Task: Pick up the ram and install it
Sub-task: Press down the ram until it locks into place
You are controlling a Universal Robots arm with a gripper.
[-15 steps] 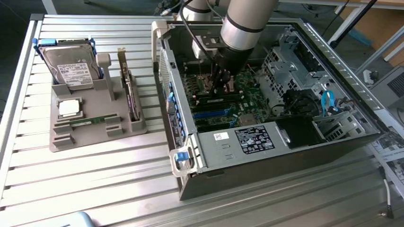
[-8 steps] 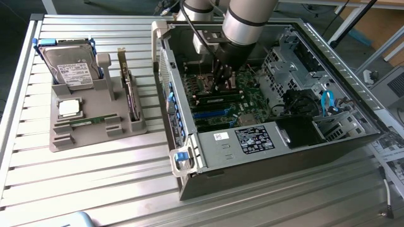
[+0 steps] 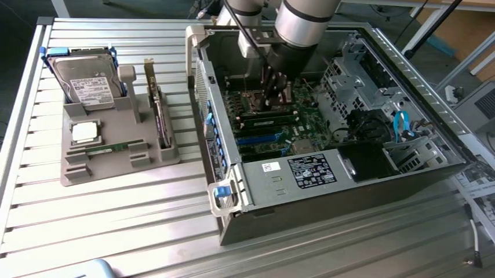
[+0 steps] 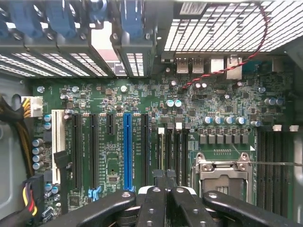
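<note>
**Gripper inside the case, over the board**

The arm's silver cylinder reaches into the open grey metal case (image 3: 325, 145), which lies on its side on a ribbed aluminium desk (image 3: 116, 220). The black gripper (image 3: 276, 98) hangs low over the green motherboard (image 4: 142, 109), its fingers (image 4: 158, 201) pressed together with no gap showing. Whether anything thin sits between them cannot be told.

From the wrist, the board shows long parallel slots: one blue (image 4: 128, 149), one white (image 4: 57, 146), several black. A square silver socket frame (image 4: 222, 172) sits just beside the fingers. A twisted red-black wire (image 4: 227, 68) crosses a perforated metal grille.

At nine o'clock of the case stands a grey moulded holder (image 3: 116, 153). It carries one hard drive (image 3: 89, 84), one square silver chip (image 3: 83, 132), one upright dark card (image 3: 159, 116), and one ram (image 3: 104, 149), a thin green strip lying flat in its groove.
</note>
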